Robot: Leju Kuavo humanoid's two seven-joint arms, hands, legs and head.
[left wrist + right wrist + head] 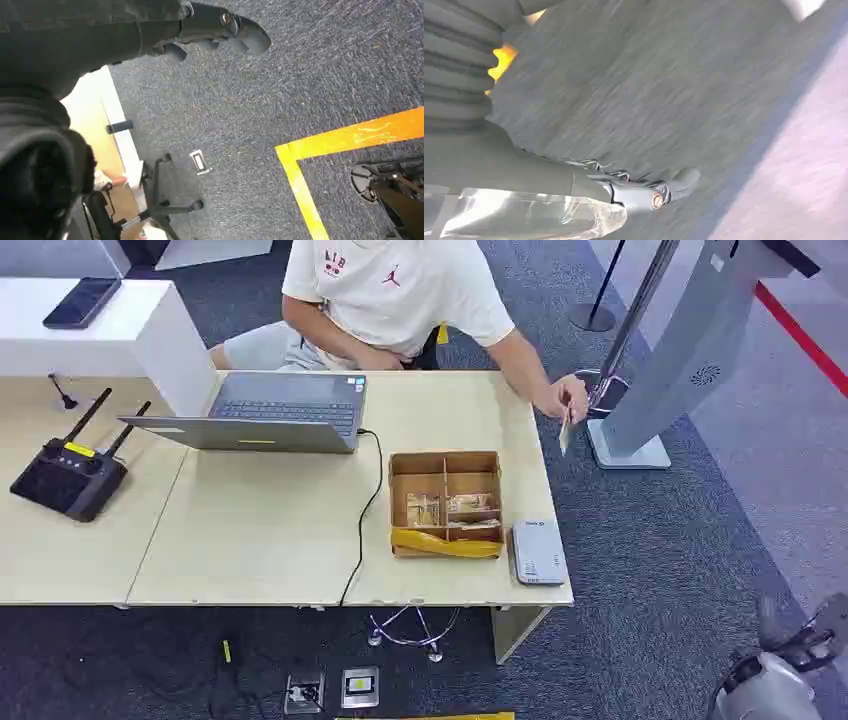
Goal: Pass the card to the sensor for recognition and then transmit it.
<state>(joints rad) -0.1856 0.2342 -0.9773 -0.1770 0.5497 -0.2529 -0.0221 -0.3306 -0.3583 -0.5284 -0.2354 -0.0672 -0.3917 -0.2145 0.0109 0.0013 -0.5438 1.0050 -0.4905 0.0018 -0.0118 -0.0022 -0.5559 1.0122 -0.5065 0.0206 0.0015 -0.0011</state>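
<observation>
One card (565,430) is in play, held by a seated person at the far right tabletop (260,530) edge; the sensor (538,552) lies near right. Judged thin, stiff, light and slippery: pinch it across the flat faces. Left hand (220,27) hangs over carpet, holding nothing, fingers apart. Right hand (644,192) hangs low, grasp indeterminable.

The left hand (220,27) has dark grey fingers with rounded tips and small silver screw heads at the knuckles, behind a thick grey thumb. The right hand (644,192) shows a grey ribbed cover, a smooth grey thumb, silvery finger links with thin wire loops, and a copper-ringed screw beside a clear plastic shell.
</observation>
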